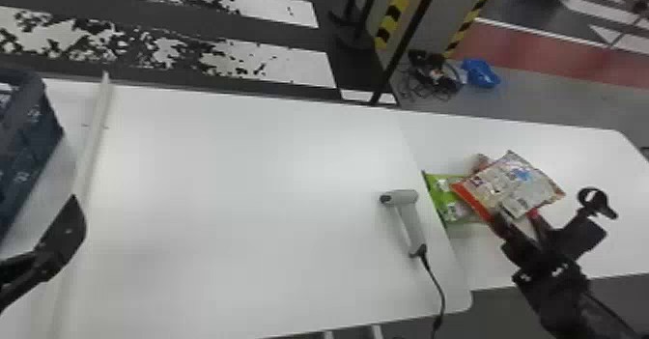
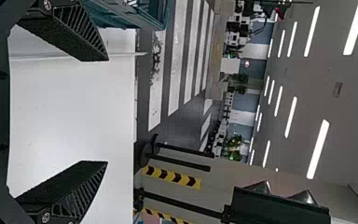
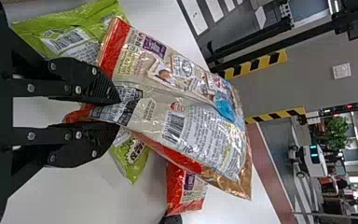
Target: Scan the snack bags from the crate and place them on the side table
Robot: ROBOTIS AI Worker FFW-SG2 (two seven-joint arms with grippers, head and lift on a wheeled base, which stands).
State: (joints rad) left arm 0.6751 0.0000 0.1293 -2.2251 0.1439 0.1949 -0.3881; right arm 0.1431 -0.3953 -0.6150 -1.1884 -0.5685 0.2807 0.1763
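Here, we held the red-edged bag (image 1: 516, 181) in the right gripper (image 1: 515, 216), projecting past its fingertips; the left gripper (image 1: 65, 234) stood wide.

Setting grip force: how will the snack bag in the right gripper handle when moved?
The snack bag is creased film, so likely floppy: its free end may sag or swing, since the right gripper pinches it near one edge. The film looks glossy, so might slip if held loosely.
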